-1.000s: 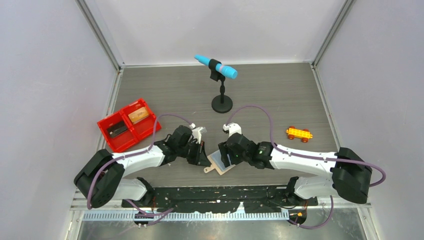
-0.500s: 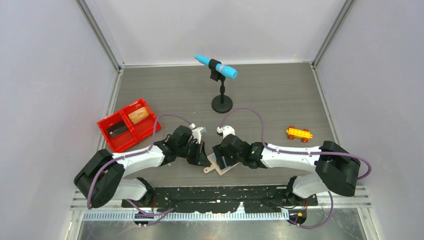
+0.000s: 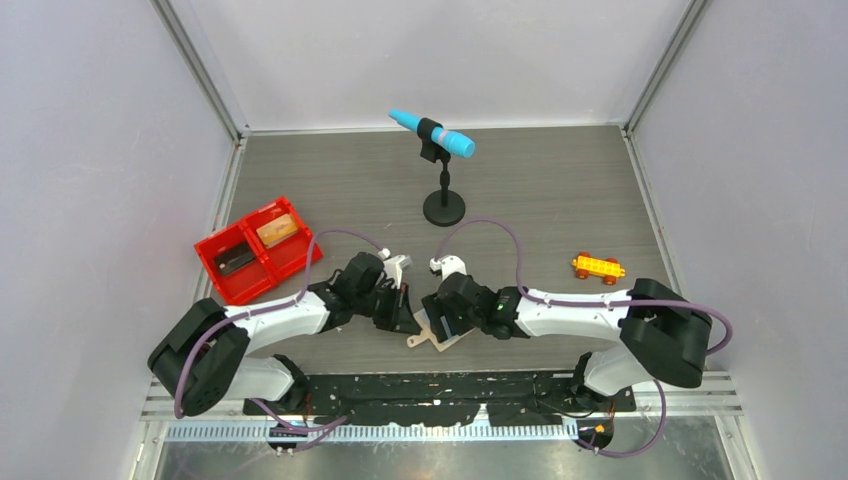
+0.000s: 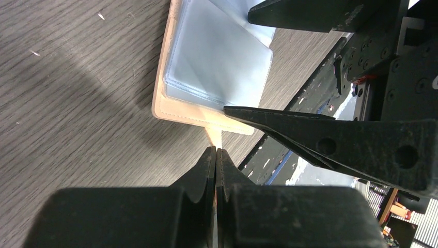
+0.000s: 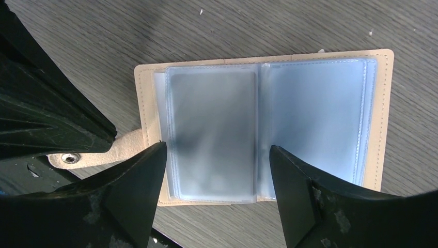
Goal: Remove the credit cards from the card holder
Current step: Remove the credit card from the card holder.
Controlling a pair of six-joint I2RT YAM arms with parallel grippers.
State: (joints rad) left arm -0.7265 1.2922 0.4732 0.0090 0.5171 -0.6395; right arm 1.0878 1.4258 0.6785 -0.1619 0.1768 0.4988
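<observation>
The tan card holder (image 5: 385,108) lies spread open on the table, its clear blue-grey sleeves (image 5: 310,119) facing up. A dim grey patch shows through the left sleeve (image 5: 212,129); whether it is a card I cannot tell. My left gripper (image 4: 215,150) is shut on the holder's side tab (image 4: 214,135). My right gripper (image 5: 214,155) hangs open just above the left sleeve, one finger on each side. From above, the holder (image 3: 440,338) shows between left gripper (image 3: 408,322) and right gripper (image 3: 447,322). A dark card (image 3: 233,260) and a tan-orange card (image 3: 278,228) lie in the red tray.
The red two-compartment tray (image 3: 208,248) sits at the left. A blue microphone on a black stand (image 3: 443,190) is at the back middle. An orange-yellow toy brick car (image 3: 598,267) is at the right. The table's near edge runs just in front of the holder.
My right gripper has slid left over the holder and its jaws have spread wider. The left arm and the holder have stayed put.
</observation>
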